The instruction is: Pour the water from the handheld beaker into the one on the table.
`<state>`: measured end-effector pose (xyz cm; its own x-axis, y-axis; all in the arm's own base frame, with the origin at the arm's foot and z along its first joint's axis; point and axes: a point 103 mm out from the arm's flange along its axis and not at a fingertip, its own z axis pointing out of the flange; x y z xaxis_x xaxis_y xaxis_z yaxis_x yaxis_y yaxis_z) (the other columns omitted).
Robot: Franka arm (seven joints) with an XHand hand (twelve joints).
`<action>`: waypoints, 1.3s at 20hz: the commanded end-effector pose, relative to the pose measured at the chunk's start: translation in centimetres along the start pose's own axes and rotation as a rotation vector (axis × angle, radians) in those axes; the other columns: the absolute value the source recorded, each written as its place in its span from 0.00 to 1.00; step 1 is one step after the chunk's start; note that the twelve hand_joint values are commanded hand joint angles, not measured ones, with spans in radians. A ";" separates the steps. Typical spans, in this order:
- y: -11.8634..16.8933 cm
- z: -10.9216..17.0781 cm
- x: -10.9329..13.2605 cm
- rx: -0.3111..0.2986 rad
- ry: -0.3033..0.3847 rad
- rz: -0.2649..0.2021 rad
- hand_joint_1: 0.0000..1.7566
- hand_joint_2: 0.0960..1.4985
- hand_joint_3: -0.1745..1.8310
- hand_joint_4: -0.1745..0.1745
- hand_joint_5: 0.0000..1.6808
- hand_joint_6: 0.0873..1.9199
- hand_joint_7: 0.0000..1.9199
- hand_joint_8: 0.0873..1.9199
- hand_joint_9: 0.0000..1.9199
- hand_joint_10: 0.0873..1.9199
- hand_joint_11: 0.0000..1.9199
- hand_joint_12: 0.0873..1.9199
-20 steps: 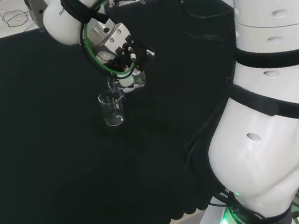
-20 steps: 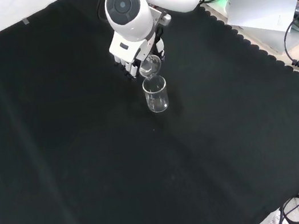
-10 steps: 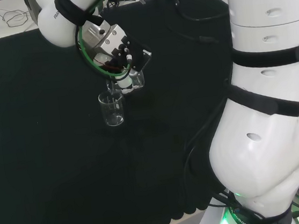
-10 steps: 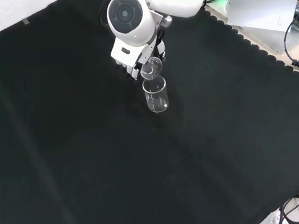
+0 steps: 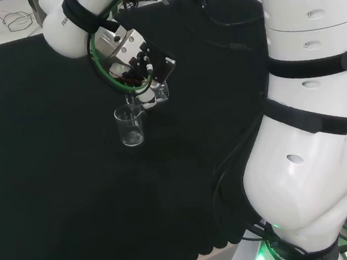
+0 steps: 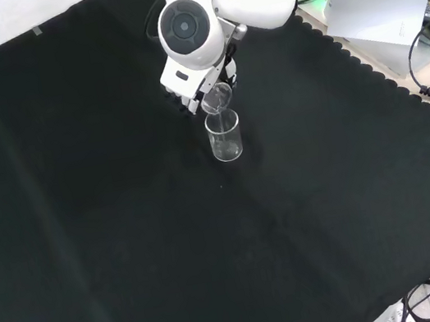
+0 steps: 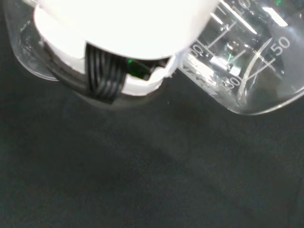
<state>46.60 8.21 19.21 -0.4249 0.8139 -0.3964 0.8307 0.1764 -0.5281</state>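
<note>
Clear glossy beakers; matt black cloth.

My arm is glossy white, built of fat rounded links with black bands at the joints and small oval dimples on the shells. A round grey cap closes one link. Green and black cables loop by the wrist. The hand is white and black (black ribbed wires run under it).
</note>
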 end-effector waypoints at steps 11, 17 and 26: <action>-0.1 -0.3 -0.2 0.018 -0.023 0.001 0.75 0.38 0.41 0.00 0.80 0.23 0.73 0.21 0.92 0.10 0.70 0.30; -0.1 -0.9 0.2 0.040 -0.042 0.011 0.75 0.38 0.41 0.00 0.80 0.24 0.73 0.21 0.92 0.10 0.70 0.30; -0.2 -1.5 0.8 0.061 -0.065 0.016 0.75 0.37 0.41 0.00 0.79 0.24 0.73 0.21 0.92 0.10 0.70 0.30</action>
<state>46.71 9.35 20.09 -0.4353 0.7830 -0.4443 0.8173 0.1368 -0.5597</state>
